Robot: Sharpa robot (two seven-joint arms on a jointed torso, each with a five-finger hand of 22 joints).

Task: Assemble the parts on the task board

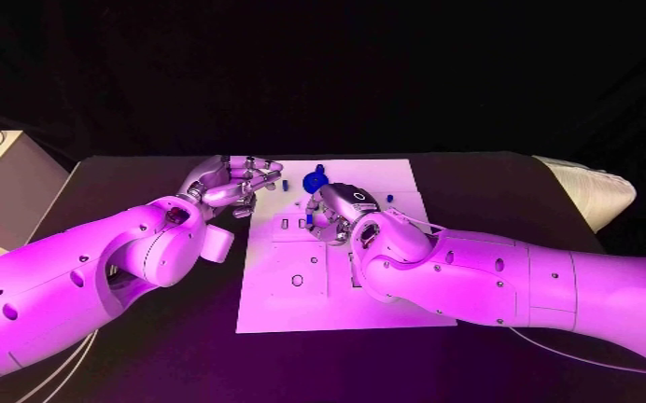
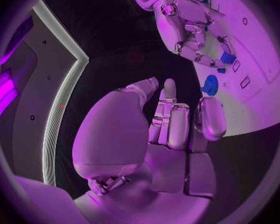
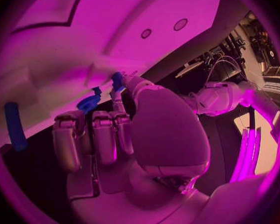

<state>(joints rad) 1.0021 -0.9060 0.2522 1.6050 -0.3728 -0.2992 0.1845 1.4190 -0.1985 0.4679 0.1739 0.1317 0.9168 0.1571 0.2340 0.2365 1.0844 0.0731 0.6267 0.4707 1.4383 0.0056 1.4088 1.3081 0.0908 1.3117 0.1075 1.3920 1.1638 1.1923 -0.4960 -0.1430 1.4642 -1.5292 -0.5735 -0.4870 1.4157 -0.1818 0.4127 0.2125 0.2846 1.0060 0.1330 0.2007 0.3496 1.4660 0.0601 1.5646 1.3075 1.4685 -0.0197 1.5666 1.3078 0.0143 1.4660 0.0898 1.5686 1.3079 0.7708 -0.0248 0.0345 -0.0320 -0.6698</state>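
The white task board (image 1: 390,310) lies in the middle of the black table. A round blue part (image 1: 316,179) (image 2: 210,84) (image 3: 88,103) stands near the board's far edge. My right hand (image 1: 344,212) (image 2: 196,30) (image 3: 109,134) hovers over the board's middle. Its thumb and one finger pinch a small blue part (image 3: 117,79) (image 2: 227,58), and its other fingers are curled. My left hand (image 1: 236,184) (image 2: 177,124) (image 3: 221,97) sits at the board's far left corner, fingers curled in, with nothing in it. A small blue piece (image 1: 387,199) lies to the right of the right hand, and a long blue part (image 3: 14,127) lies on the board.
The board carries several slots (image 1: 286,224) and round holes (image 1: 298,280). A pale bag-like thing (image 1: 593,188) lies at the table's right edge. A pale box (image 1: 21,188) stands off the left edge. Bare black table (image 1: 161,347) runs along both sides of the board.
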